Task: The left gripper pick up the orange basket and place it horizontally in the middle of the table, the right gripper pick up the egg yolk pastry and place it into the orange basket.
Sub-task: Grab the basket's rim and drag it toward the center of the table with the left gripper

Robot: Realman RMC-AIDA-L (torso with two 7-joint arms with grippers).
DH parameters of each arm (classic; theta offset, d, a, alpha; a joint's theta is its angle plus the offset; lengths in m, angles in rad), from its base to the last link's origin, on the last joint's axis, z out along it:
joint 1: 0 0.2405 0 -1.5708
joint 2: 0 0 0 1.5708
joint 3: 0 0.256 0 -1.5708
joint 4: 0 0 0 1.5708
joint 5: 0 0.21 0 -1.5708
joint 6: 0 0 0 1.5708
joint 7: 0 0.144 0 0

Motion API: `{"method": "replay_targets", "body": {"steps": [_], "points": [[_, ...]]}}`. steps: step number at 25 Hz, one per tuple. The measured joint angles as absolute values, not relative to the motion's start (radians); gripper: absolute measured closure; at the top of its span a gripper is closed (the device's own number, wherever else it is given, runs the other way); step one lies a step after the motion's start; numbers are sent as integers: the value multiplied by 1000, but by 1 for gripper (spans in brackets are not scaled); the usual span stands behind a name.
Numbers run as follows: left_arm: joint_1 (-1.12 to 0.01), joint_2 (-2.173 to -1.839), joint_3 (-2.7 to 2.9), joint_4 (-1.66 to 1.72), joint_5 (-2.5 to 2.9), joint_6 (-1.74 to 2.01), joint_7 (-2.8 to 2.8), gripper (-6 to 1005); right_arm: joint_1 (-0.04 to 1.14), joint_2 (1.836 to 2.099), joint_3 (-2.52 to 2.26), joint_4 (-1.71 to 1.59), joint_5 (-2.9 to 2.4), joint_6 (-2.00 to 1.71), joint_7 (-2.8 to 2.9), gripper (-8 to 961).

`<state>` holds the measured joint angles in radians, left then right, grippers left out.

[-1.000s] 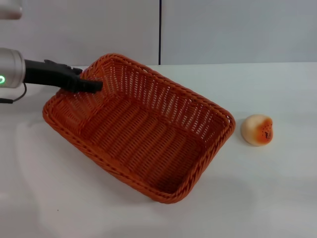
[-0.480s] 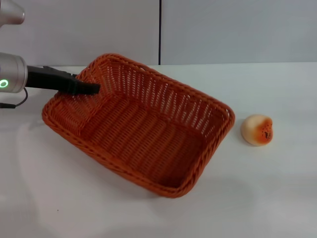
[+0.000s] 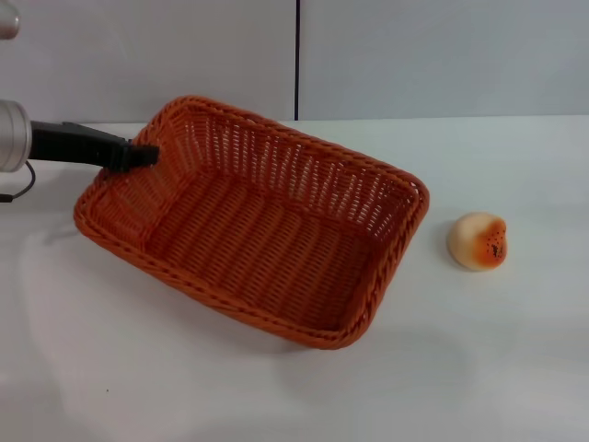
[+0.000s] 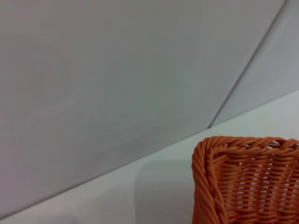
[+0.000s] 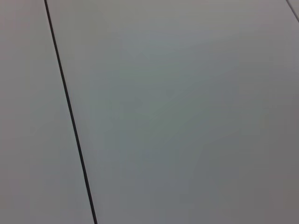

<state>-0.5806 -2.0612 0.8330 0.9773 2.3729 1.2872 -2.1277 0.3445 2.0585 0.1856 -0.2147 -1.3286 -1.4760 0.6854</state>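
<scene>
The orange basket lies on the white table, left of the middle, with its long side running slantwise from back left to front right. My left gripper reaches in from the left and is shut on the basket's rim near the back-left corner. The left wrist view shows only that corner of the basket. The egg yolk pastry, a cream ball with an orange-brown speckled patch, sits on the table to the right of the basket, a short gap away. The right gripper is out of view.
A grey wall with a dark vertical seam stands behind the table. Bare tabletop stretches in front of the basket and around the pastry. The right wrist view holds only wall panels.
The left gripper has drawn back to the left with the basket's rim. The basket has turned, its right end swinging toward the back. The pastry has not moved.
</scene>
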Motion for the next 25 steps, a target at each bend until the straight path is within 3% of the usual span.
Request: {"method": "replay_targets", "body": {"steps": [5,15,25], "points": [[-559,-2061,833,1012,2371,1287,-2175,846,350,2056,186,-215,-1329,-1463,685,297],[-531,-2059,823,1050,2328,1339,-2261,837,367,2053,186,-215,-1328,-1421,683,297],[-427,-2055,675,1069,2049,1431,-2286,828,376,2046,186,-215,-1328,-1403,683,296]]}}
